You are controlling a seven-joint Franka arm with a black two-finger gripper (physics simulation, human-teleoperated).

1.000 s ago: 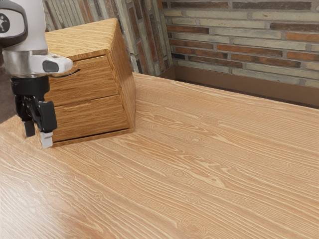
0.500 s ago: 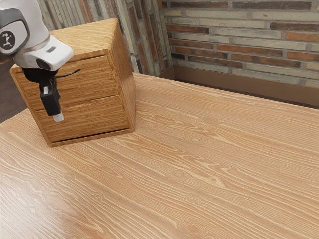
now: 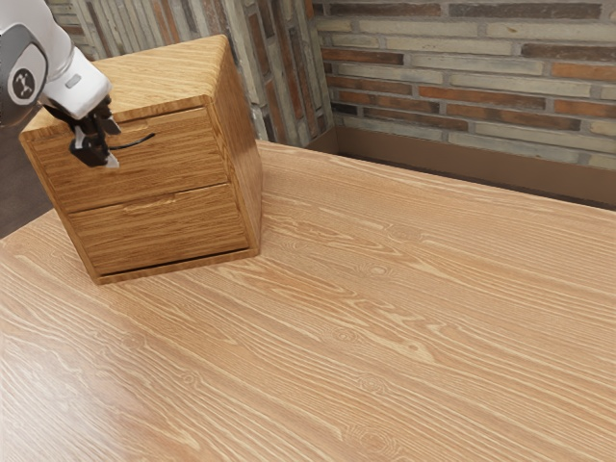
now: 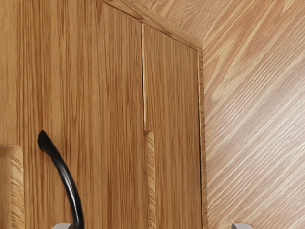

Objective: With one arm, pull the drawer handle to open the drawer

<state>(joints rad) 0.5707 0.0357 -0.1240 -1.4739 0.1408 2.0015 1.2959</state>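
Note:
A small wooden cabinet [image 3: 197,72] with two drawers stands at the table's far left in the exterior view. The upper drawer [image 3: 168,162] carries a thin black curved handle [image 3: 138,144]; it looks shut, flush with the cabinet front. My gripper [image 3: 96,151] hovers at the handle's left end, pointing at the drawer front. It is open. In the wrist view the black handle [image 4: 61,171] runs down beside one fingertip [image 4: 61,225], while the other fingertip [image 4: 240,225] stands far off. The lower drawer [image 3: 164,226] has a wooden grip [image 4: 150,181].
The wooden table [image 3: 385,318] stretches wide to the exterior view's right and front. A brick wall [image 3: 462,67] runs along the back, close behind the cabinet.
My hand has risen from low in front of the lower drawer up to the upper drawer's handle, and has turned to face the drawer front. The drawers have not moved.

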